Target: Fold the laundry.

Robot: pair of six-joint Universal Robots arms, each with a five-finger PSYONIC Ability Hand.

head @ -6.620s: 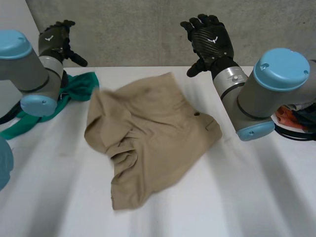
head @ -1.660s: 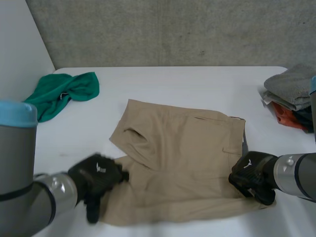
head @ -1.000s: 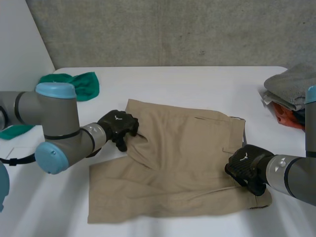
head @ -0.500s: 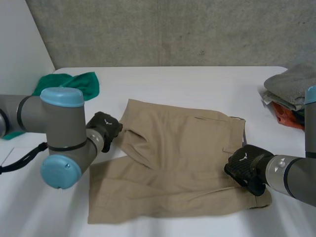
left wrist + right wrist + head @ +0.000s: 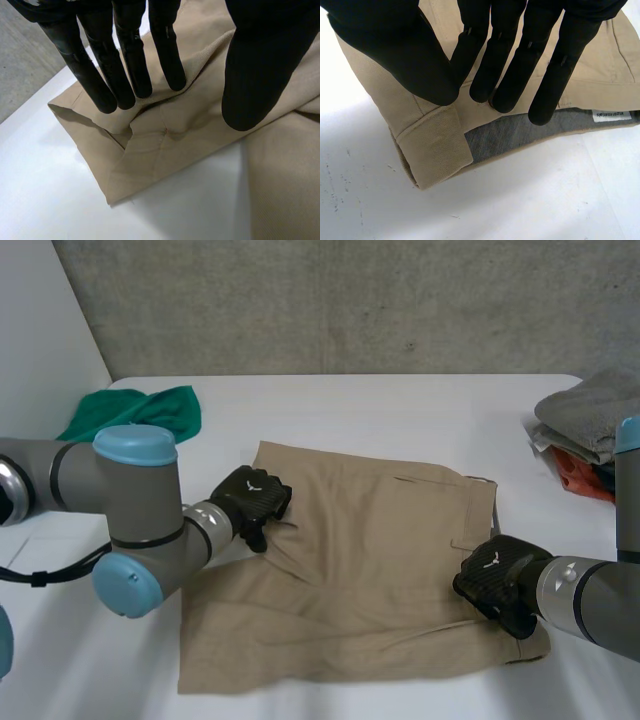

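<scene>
Tan shorts [image 5: 370,570] are laid flat in the middle of the table [image 5: 400,410].
The left hand [image 5: 255,502] is pressed with straight fingers on the folded 9 o'clock edge, nothing gripped; the right hand [image 5: 495,580] is nearly closed at the 4 o'clock waistband corner. A white label [image 5: 614,115] is seen there, its print unreadable. The folded pile [image 5: 590,430] at 3 o'clock is cut off.
</scene>
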